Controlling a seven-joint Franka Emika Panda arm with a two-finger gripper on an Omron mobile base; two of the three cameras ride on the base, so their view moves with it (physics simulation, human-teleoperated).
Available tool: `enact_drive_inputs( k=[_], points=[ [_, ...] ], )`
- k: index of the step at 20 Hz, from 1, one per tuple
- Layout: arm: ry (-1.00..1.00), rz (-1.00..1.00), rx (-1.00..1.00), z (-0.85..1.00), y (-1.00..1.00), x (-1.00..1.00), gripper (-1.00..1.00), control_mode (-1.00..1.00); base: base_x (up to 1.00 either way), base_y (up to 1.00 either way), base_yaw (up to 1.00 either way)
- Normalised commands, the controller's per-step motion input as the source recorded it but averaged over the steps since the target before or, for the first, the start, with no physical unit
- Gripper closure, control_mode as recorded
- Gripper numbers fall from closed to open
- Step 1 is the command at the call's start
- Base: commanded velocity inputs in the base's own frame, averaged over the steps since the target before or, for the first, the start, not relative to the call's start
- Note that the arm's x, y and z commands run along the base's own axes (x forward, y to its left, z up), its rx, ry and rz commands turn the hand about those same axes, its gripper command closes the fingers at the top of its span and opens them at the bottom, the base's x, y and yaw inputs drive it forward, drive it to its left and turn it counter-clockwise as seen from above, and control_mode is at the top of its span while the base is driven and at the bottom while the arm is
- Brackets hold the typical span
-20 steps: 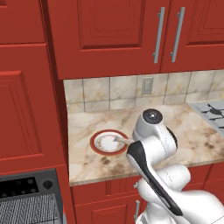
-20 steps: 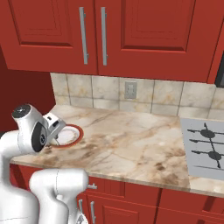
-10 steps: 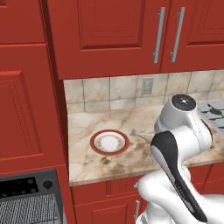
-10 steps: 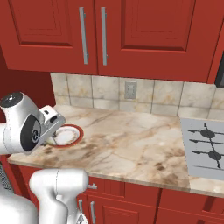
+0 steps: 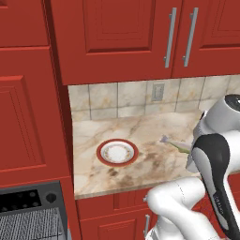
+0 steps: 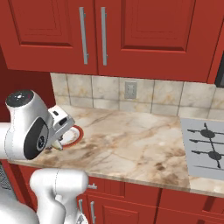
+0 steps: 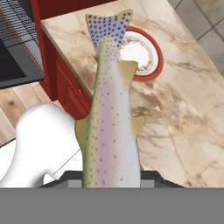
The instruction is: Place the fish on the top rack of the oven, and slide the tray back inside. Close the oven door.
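Note:
My gripper [image 7: 111, 178] is shut on the fish [image 7: 110, 127], a pale olive, speckled fish that points tail-first away from the hand. In the left base view the fish [image 5: 177, 145] juts left from behind my forearm, above the counter and to the right of the plate. The right base view shows the gripper [image 6: 58, 136] low beside the plate's rim. The oven [image 5: 28, 200] shows its dark control strip at the lower left, with the wire top rack [image 5: 35, 226] beneath it. In the hand view the rack [image 7: 19, 19] sits at the upper left, above a black oven panel [image 7: 17, 65].
A round white plate with a red rim [image 5: 117, 152] lies bare on the marble counter [image 6: 131, 144]. Red cabinets hang above and stand to the left. A gas hob [image 6: 205, 148] lies at the counter's right end. The wood floor [image 7: 17, 113] lies below.
The arm has swung from over the plate to the right and up, carrying the fish off the plate. The plate now lies bare.

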Motion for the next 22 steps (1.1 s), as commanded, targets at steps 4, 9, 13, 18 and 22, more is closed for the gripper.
enact_drive_inputs(
  k=[4,9,13,18,22],
  points=[
    [-0.02,0.00,0.01,-0.02,-0.16,0.06,1.00,-1.00,0.00,0.00,0.00],
    [0.00,0.00,0.00,0.00,0.00,0.00,1.00,1.00,-0.19,0.01,0.05],
    [0.00,0.00,0.00,0.00,0.00,0.00,1.00,1.00,-0.47,0.15,0.32],
    [0.00,0.00,0.00,0.00,0.00,0.00,1.00,1.00,-0.46,0.03,0.53],
    [0.00,0.00,0.00,0.00,0.00,0.00,1.00,1.00,-0.03,0.03,0.60]
  ],
)
